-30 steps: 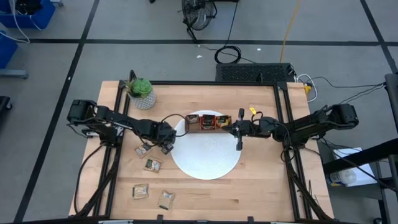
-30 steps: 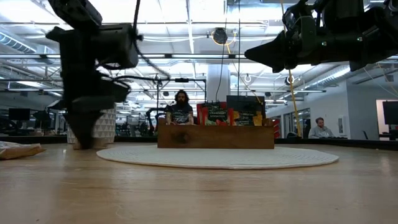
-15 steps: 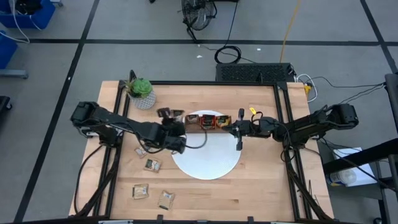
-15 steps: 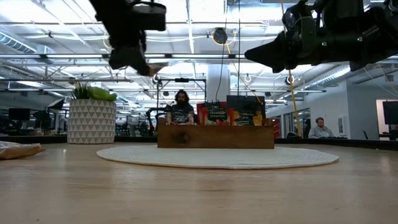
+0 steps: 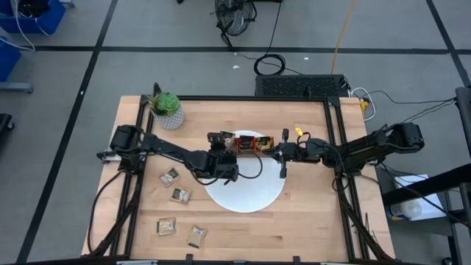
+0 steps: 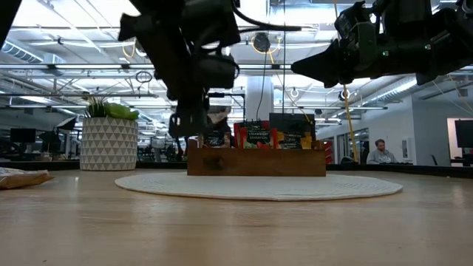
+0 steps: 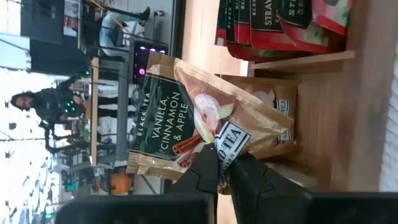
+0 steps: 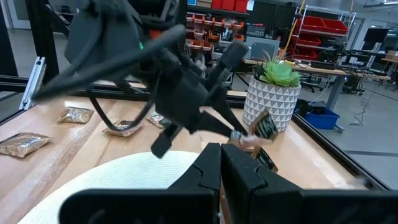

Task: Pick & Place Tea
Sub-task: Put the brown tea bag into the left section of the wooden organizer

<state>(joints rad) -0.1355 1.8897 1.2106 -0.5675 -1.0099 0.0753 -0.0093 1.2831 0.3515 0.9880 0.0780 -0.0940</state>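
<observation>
My left gripper (image 5: 223,145) is shut on a beige-brown tea sachet (image 7: 205,118) printed "Black Tea Vanilla Cinnamon & Apple". It holds the sachet in the air just off the left end of the brown wooden tray (image 5: 249,144). The tray stands on the far part of the round white plate (image 5: 246,193), and red sachets (image 7: 273,25) stand upright in it. Several more tea sachets (image 5: 180,194) lie flat on the table at the near left. My right gripper (image 5: 283,163) hangs shut and holds nothing above the plate's right side. My left gripper pinches the sachet between its two fingertips (image 7: 208,165) at the edge that bears the white logo (image 7: 233,140). The fingers come slanting down from the table's near side. The sachet sticks out beyond the fingertips, lifted clear of table, plate and tray.
A green plant in a patterned white pot (image 5: 168,110) stands at the far left of the table. A loose sachet (image 5: 170,176) lies just left of the plate. Black frame rails (image 5: 338,140) run along the table's sides.
My left gripper has risen from low over the table beside the loose sachets. It has gone toward the table's right and far side to the tray's left end, carrying the sachet. Its wrist has rolled and tipped up from pointing steeply down. It has stayed shut.
</observation>
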